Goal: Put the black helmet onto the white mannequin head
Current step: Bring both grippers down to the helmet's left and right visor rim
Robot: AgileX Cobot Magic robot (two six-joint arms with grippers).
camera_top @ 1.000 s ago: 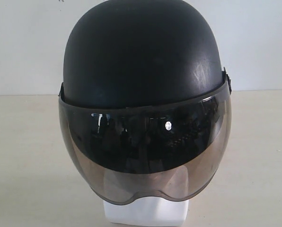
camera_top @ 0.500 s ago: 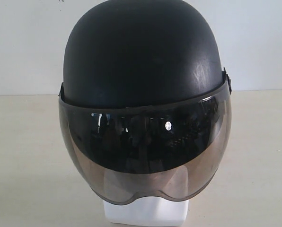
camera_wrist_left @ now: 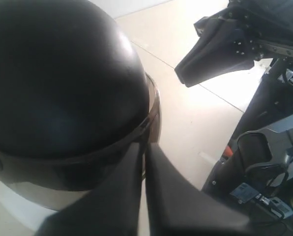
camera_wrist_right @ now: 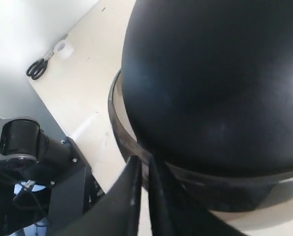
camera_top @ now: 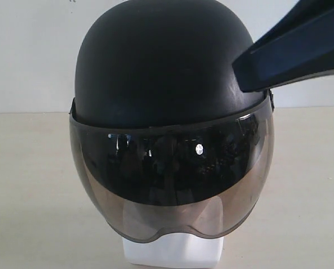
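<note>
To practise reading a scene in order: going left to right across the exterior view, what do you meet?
black helmet → right gripper; the white mannequin head sits under the helmet, so it is left out.

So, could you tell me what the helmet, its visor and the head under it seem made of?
Helmet: probably hard plastic, matte black, faint scuffs. Visor: smoky see-through plastic, glossy reflections. Head: smooth white, perhaps plastic or foam.

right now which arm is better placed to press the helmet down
right, likely: the right gripper is up by the helmet shell in the outside view; left gripper points at the visor edge
</note>
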